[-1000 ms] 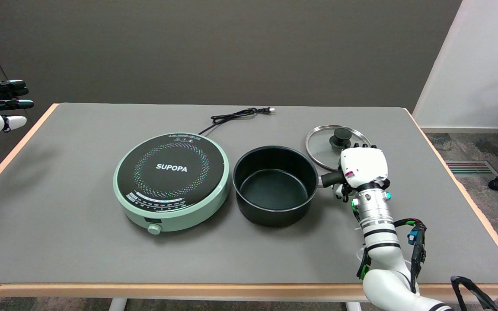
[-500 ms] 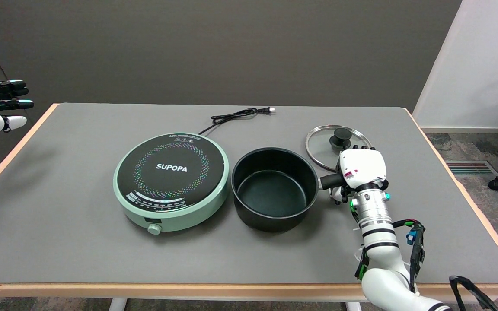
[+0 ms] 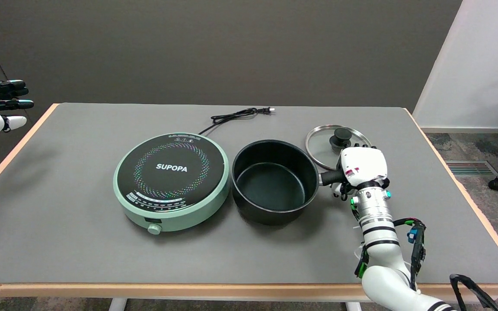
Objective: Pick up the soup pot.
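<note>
Black soup pot (image 3: 273,181), empty, lid off, sitting middle-right on the gray table mat (image 3: 59,242), just right of the cooker and pretty much touching its rim. Hard to say from this angle whether the base is flat on the mat or slightly off it. Short black handle (image 3: 329,176) sticking out to the pot's right, straight into the right hand (image 3: 361,168).

Right hand wrapped around that handle, white back of the hand facing up, fingers curled under and mostly hidden beneath it. So gripping the handle, with the pot body directly to the hand's left. White arm running down from the wrist to the lower right corner, some green and blue connectors and black cabling along it.

Glass lid (image 3: 337,144) with a black knob lying flat on the mat just behind the hand and right-rear of the pot, steel rim partly covered by the hand.

Mint-green round induction cooker (image 3: 172,181) left of the pot, black top marked SUPOPA, knob on the front edge. Black power cord (image 3: 236,115) trailing from its back toward the far edge, plug loose on the mat, not plugged into anything.
</note>
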Controlling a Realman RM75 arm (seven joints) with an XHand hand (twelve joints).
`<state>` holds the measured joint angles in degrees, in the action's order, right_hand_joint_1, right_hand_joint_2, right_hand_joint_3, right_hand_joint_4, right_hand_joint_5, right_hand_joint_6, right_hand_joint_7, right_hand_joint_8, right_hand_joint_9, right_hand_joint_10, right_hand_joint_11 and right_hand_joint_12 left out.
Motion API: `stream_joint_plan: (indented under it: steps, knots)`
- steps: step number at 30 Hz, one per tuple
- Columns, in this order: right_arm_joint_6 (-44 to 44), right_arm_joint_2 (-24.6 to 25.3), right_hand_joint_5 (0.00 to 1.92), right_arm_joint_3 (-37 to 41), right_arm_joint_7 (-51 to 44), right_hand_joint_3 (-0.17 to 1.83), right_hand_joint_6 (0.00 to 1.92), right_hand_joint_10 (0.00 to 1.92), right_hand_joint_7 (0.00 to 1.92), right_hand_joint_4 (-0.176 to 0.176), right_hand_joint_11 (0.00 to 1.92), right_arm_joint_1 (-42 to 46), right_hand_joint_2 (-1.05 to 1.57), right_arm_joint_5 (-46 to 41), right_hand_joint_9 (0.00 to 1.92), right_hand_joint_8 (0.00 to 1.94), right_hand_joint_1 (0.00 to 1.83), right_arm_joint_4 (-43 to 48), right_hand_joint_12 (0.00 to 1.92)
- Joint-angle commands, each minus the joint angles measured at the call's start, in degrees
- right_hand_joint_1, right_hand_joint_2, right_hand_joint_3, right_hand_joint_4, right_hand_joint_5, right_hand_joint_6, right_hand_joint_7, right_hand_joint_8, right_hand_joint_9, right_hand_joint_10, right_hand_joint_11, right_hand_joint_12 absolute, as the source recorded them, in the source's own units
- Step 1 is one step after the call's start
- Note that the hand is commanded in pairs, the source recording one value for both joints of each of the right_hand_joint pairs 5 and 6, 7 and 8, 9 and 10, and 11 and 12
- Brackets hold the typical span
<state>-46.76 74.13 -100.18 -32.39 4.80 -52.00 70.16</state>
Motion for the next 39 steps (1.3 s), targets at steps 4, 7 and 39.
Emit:
stream_joint_plan:
  steps: [4, 7, 39]
  knots:
    - [-0.7, -0.6, 1.92, 0.8, 0.5, 0.58, 1.92, 1.92, 1.92, -0.033, 1.92, -0.3, 1.11, -1.7, 1.92, 1.92, 0.95, 3.3, 1.92]
    - [-1.3, -0.3, 1.92, 0.7, 0.5, 0.58, 1.92, 1.92, 1.92, -0.032, 1.92, -0.7, 1.16, -1.6, 1.92, 1.92, 0.96, 3.8, 1.92]
    - [34.9, 0.3, 1.92, 4.8, -1.7, 0.62, 1.92, 1.92, 1.92, -0.048, 1.92, -29.7, 1.35, -3.5, 1.92, 1.92, 0.94, 3.2, 1.92]
